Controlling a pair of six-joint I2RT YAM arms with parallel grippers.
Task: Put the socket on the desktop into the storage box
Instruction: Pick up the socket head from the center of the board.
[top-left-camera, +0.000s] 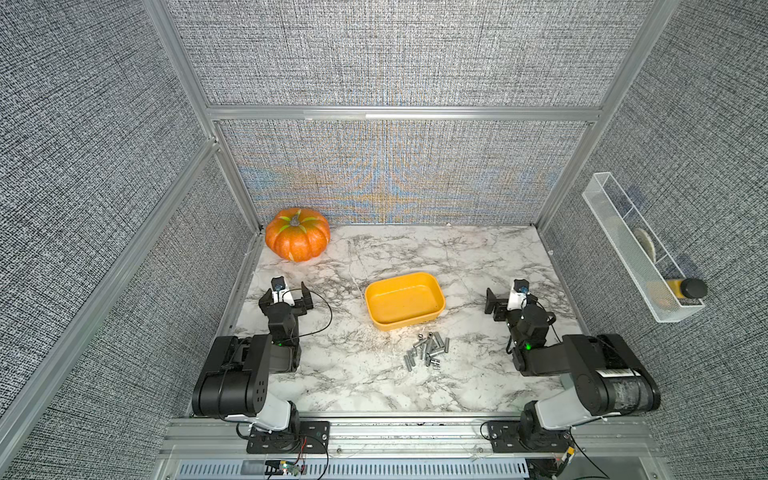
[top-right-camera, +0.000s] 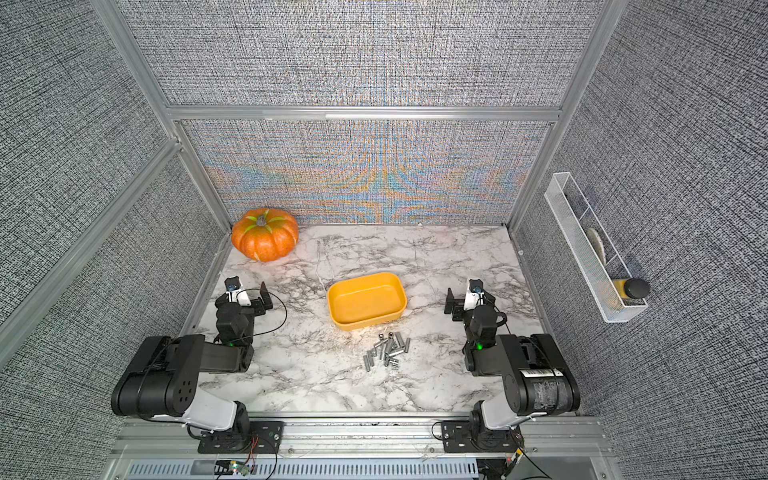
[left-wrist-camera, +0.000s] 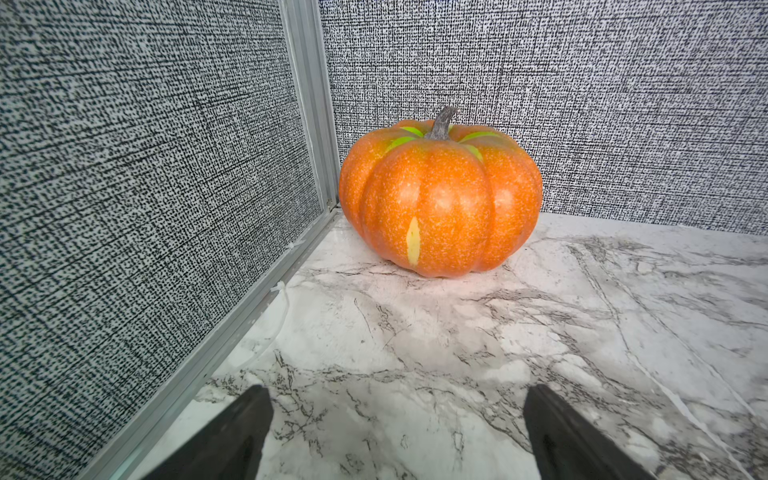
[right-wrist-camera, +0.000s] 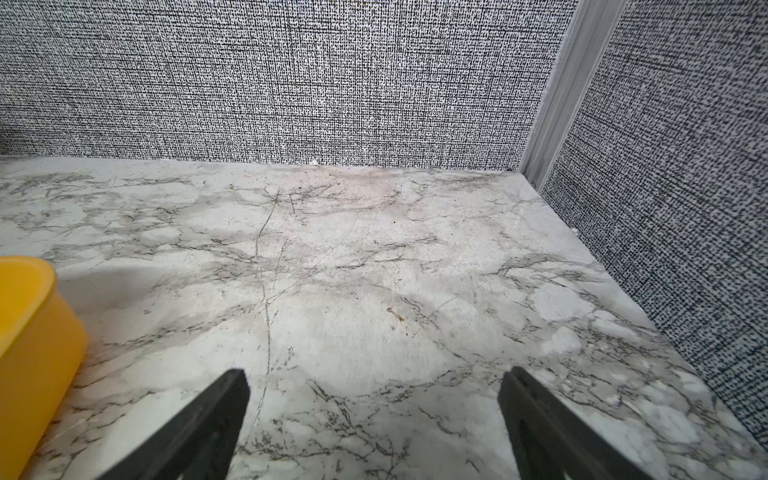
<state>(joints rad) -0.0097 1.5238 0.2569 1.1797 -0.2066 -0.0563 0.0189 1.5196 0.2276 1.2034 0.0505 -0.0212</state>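
Centrally, metal sockets lie piled just beside the yellow storage box; left hand and right hand gape empty.

Light: bright, even, from overhead | Shadows: soft and short beside box, under pumpkin | Glare: white highlights on pumpkin, pale sheen on desktop | Artefact: rainbow moiré on back wall in both top views | Edges: wide-angle stretch, side wall weave looks coarser | Focus: fingers soft in wrist views, rest sharp
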